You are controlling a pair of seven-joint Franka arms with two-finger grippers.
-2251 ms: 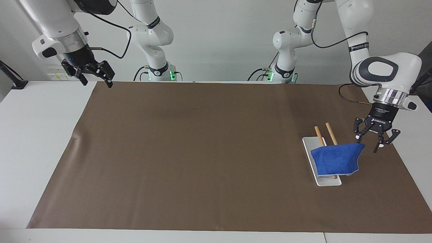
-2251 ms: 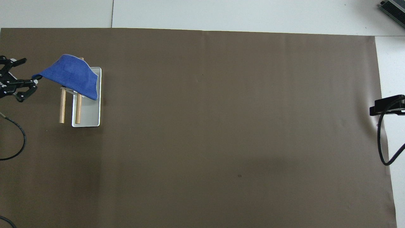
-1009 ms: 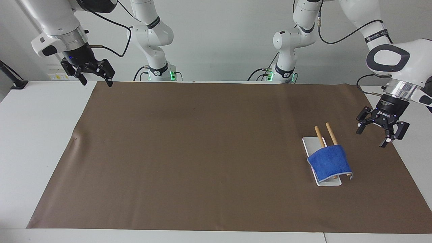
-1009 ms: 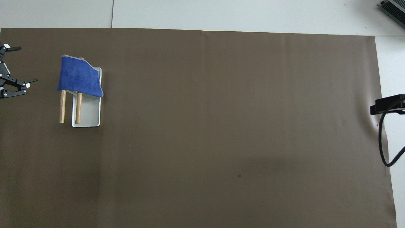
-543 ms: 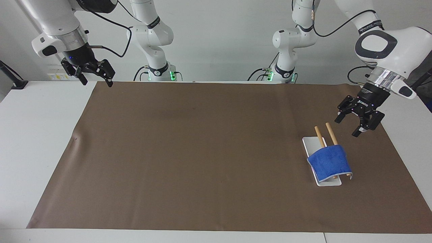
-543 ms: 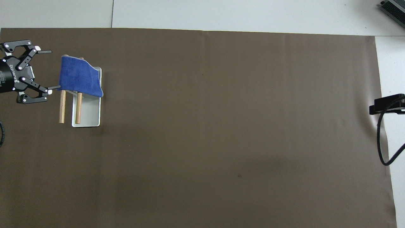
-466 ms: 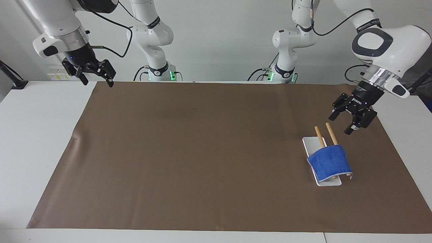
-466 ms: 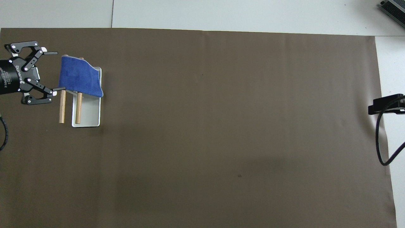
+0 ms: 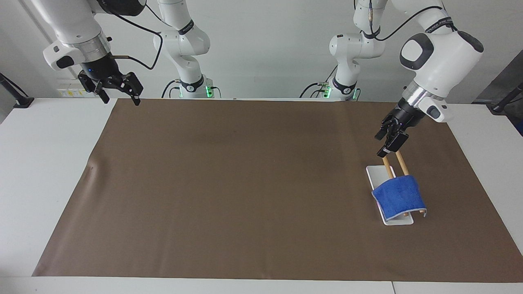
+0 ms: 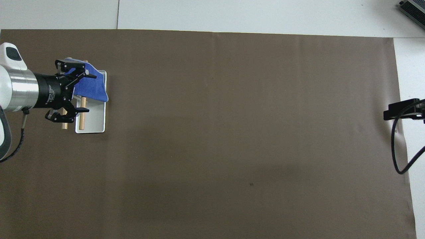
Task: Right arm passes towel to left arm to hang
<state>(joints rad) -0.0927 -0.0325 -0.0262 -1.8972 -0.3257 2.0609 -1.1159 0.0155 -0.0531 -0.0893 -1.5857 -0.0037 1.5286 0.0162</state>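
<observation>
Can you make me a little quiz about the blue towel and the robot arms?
1. True or false: the towel is draped over the two wooden rods on the white tray.
2. Which gripper is up over the rods: A left gripper, B right gripper?
3. Fill in: the left gripper is open and holds ____.

Key:
1. True.
2. A; the right gripper waits over the middle of the brown mat's edge at its own end.
3. Nothing.

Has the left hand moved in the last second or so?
Yes. The left hand, open and empty, has swung in from beside the tray to over the rods' bare ends.
</observation>
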